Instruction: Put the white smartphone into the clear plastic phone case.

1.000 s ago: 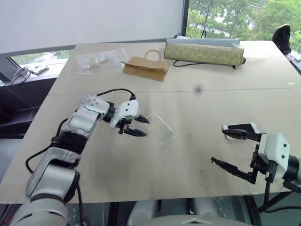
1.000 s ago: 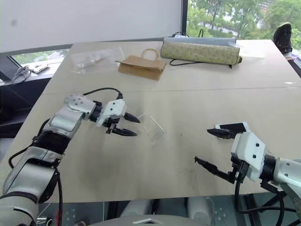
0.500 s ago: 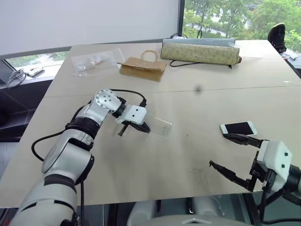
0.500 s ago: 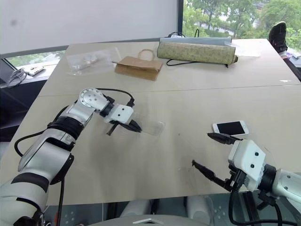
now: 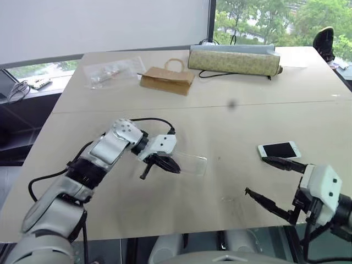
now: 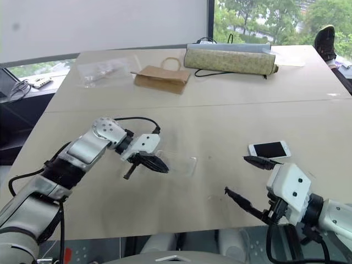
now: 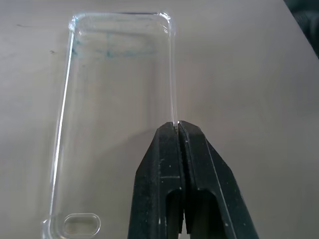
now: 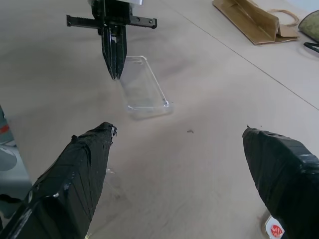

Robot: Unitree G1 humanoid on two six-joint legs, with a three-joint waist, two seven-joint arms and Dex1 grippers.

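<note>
The clear plastic phone case (image 5: 192,164) lies low over the tan table (image 5: 231,126), left of centre. My left gripper (image 5: 175,169) is shut on one long edge of it. In the left wrist view its fingertips (image 7: 169,134) pinch that thin rim, and the case (image 7: 114,99) stretches away from them, empty, with its camera cutout at the lower left. The white smartphone (image 5: 279,149) lies screen up on the table at the right. My right gripper (image 5: 256,176) hovers just in front of it, open wide and holding nothing. The right wrist view shows the case (image 8: 144,89) and the left gripper (image 8: 113,59) beyond my right fingers.
At the table's far side lie a brown paper bag (image 5: 168,78), a crinkly clear bag (image 5: 113,70) with small items, and a long patterned pouch (image 5: 234,60) with a black cable. The table's front edge runs just below the right gripper.
The left gripper, open beside the case a second ago, has shut on its edge and drawn it nearer the front edge. The right gripper has stayed where it was.
</note>
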